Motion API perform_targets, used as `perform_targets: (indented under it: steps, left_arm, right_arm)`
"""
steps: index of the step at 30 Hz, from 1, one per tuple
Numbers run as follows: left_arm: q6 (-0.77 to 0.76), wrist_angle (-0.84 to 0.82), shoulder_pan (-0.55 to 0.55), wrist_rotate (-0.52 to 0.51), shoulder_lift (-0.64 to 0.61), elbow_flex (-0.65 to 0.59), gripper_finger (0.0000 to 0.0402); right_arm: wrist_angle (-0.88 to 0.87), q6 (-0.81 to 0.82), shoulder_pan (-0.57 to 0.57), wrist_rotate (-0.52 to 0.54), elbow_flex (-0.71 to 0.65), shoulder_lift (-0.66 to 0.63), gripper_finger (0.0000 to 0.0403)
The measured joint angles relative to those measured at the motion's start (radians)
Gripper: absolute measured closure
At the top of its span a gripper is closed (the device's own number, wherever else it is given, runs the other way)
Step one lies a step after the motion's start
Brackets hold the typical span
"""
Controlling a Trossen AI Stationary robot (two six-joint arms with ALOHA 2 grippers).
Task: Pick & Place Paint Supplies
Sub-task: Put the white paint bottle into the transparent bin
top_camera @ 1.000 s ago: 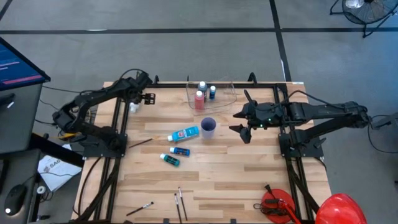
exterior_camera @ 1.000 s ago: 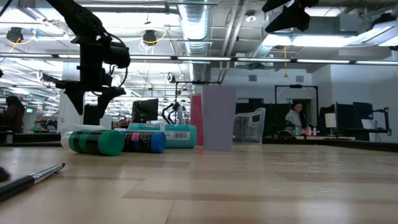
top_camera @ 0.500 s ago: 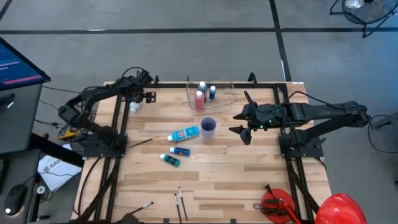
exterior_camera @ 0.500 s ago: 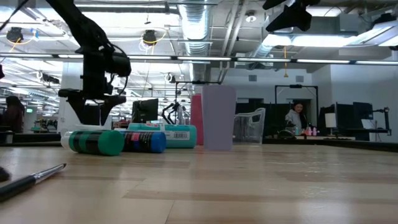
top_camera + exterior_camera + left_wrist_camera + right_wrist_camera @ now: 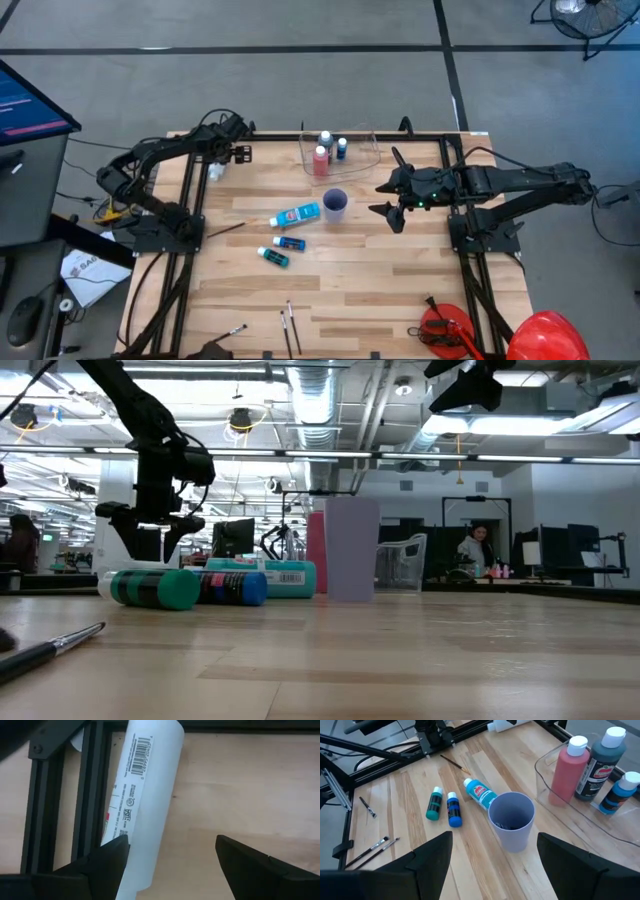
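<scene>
The left gripper (image 5: 240,154) is at the far left edge of the bench (image 5: 400,290), right over a white tube (image 5: 145,800) that lies beside the dark frame rail (image 5: 37,805). Its jaws are open, with the tube's end between them but not gripped. The right gripper (image 5: 388,196) hangs over the right side of the bench, jaws open and empty, with bare wood below it.

A clear tub (image 5: 365,152) sits at the far edge in the middle. Inside stand a red bottle (image 5: 320,160), a dark bottle (image 5: 325,139) and a small blue bottle (image 5: 342,148). Near the tub stands a cup (image 5: 335,205). Beside the cup lies a light blue tube (image 5: 297,215), then a blue bottle (image 5: 290,243) and a teal bottle (image 5: 273,257), all close together. One brush (image 5: 226,229) lies near the left rail. More brushes (image 5: 290,325) lie by the near edge.

The wood is pale planks. The right half has lots of free space. Behind the bench is a big room with desks and screens, and a person (image 5: 472,550) is far back.
</scene>
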Motion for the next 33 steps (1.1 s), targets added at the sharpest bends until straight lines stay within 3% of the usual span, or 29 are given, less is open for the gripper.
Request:
perform_targets:
  steps: [6, 16, 23, 29, 33]
  left_arm:
    - [-0.007, 0.001, -0.008, -0.035, 0.027, 0.000, 0.0130]
    - [-0.049, 0.028, -0.008, -0.051, 0.027, 0.000, 0.0237]
    - [-0.010, 0.075, 0.016, 0.104, 0.025, 0.001, 0.0282]
    - [-0.057, 0.050, -0.026, 0.025, -0.029, 0.001, 0.0379]
    - [-0.102, 0.004, -0.059, -0.091, -0.088, 0.001, 0.0399]
  right_arm:
    - [0.000, 0.000, 0.000, 0.000, 0.000, 0.000, 0.0120]
    - [0.000, 0.000, 0.000, 0.000, 0.000, 0.000, 0.0120]
    - [0.000, -0.007, 0.000, 0.000, 0.000, 0.000, 0.0120]
    - [0.000, -0.019, -0.001, 0.000, 0.000, 0.000, 0.0120]
    - [0.000, -0.027, -0.001, 0.000, 0.000, 0.000, 0.0120]
